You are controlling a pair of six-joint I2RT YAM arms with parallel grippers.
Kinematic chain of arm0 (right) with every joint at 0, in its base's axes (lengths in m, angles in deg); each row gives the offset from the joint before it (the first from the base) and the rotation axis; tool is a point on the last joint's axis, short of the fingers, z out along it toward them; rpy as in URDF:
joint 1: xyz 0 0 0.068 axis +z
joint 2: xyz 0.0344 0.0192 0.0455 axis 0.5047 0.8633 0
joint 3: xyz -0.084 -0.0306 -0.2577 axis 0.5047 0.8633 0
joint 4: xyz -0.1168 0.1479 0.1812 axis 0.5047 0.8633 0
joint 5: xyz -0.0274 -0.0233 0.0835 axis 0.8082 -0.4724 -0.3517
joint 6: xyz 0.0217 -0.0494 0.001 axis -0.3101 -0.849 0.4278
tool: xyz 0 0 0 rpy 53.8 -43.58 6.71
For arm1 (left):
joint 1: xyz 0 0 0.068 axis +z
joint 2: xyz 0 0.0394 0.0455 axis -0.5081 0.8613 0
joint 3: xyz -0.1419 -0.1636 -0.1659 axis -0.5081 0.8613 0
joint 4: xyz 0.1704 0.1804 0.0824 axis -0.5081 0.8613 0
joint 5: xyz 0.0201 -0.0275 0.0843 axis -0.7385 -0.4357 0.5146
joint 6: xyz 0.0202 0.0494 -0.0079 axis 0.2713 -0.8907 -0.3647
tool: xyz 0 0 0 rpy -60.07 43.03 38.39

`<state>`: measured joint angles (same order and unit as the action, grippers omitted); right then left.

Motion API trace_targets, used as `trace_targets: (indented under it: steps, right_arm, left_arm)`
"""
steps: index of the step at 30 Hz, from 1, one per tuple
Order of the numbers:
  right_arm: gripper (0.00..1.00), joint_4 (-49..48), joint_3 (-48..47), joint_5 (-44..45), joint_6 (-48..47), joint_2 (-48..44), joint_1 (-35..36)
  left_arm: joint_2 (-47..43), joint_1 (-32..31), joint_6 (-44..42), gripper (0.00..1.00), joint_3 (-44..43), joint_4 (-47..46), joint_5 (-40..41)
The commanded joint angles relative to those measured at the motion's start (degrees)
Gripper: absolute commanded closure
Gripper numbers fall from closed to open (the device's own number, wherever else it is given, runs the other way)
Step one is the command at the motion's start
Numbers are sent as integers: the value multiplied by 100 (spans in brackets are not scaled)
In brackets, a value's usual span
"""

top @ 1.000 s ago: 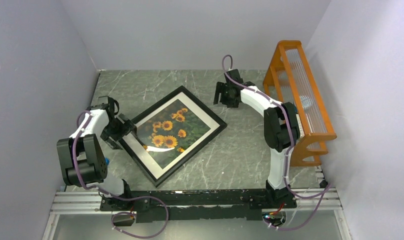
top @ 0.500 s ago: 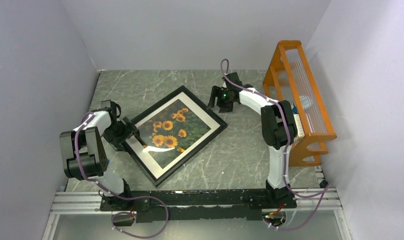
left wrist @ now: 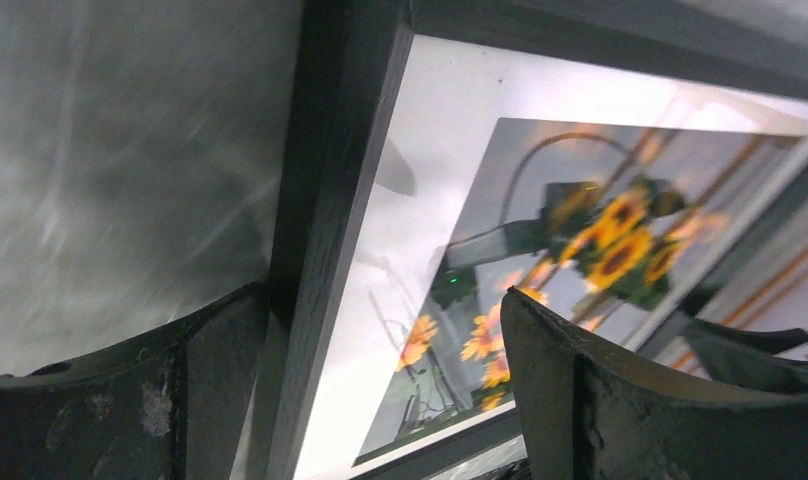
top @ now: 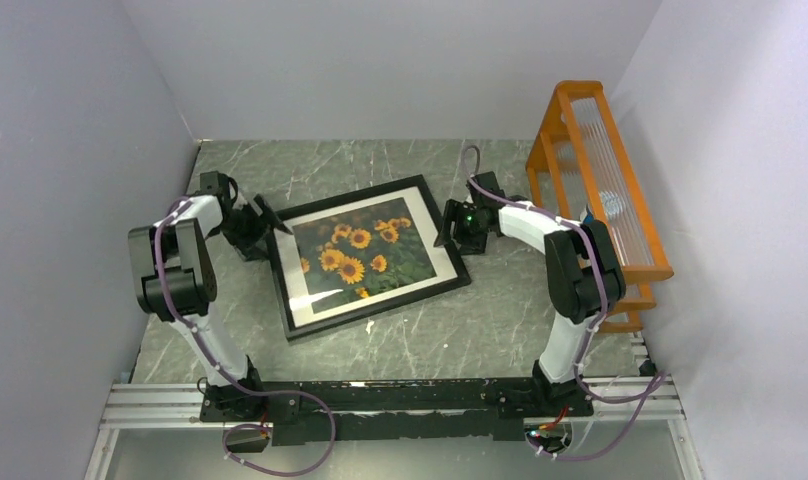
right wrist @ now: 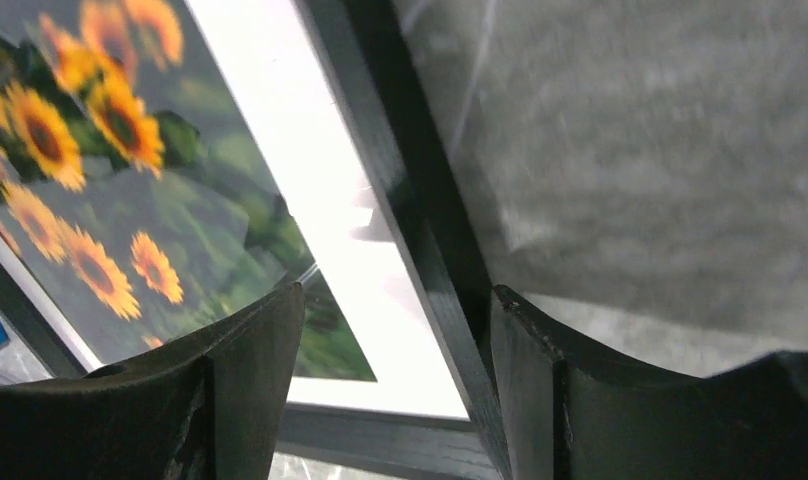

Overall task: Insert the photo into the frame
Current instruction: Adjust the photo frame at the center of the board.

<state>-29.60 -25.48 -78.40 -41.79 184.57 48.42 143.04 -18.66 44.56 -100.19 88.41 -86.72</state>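
Observation:
The black frame (top: 380,308) lies flat on the marble table with the sunflower photo (top: 355,252) inside it, bordered by a white mat (top: 302,290). My left gripper (top: 270,222) is at the frame's upper-left corner. In the left wrist view its open jaws (left wrist: 380,295) straddle the frame's side rail (left wrist: 325,220), one finger outside the rail and one over the glass above the photo (left wrist: 610,220). My right gripper (top: 452,228) is at the frame's right side. It stands open (right wrist: 398,292) astride that rail (right wrist: 400,180), near a lower corner, with the photo (right wrist: 100,170) to its left.
An orange wooden rack (top: 600,200) holding clear sheets stands along the right wall, close behind the right arm. Grey walls close in the table on three sides. The aluminium rail (top: 400,395) with both arm bases runs along the near edge.
The frame has turned clockwise from a diamond-like tilt to nearly square with the table. The left gripper moved up to its upper-left corner; the right gripper moved down along its right side.

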Motion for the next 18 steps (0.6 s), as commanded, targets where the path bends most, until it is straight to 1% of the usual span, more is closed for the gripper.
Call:
trace_targets:
  steps: [1,4,7,8,11,14,16,18]
  right_arm:
    - [30,22,203,327,328,-765,182]
    - [29,466,21,1149,271,-923,176]
    - [26,832,-201,1827,267,-1189,189]
    - [25,914,-243,2001,263,-1308,189]
    - [24,1140,-298,2432,250,-1783,185]
    - [23,1321,-174,2693,234,-2417,196]
    - [22,1385,-8,2890,241,-2932,200]
    - [17,1531,115,3151,234,-3424,202]
  left_arm:
    - [461,-80,122,13,-836,-719,-1519]
    - [710,-81,163,11,-1358,-610,-1297]
    - [784,-72,37,9,-1769,-227,-704]
    - [781,-65,-28,9,-1886,-87,-591]
    - [632,-63,-203,7,-2101,330,86]
    - [148,-76,-363,6,-2084,606,502]
    - [-361,-89,-443,6,-1930,676,663]
    - [-967,-153,-499,6,-1723,743,838]
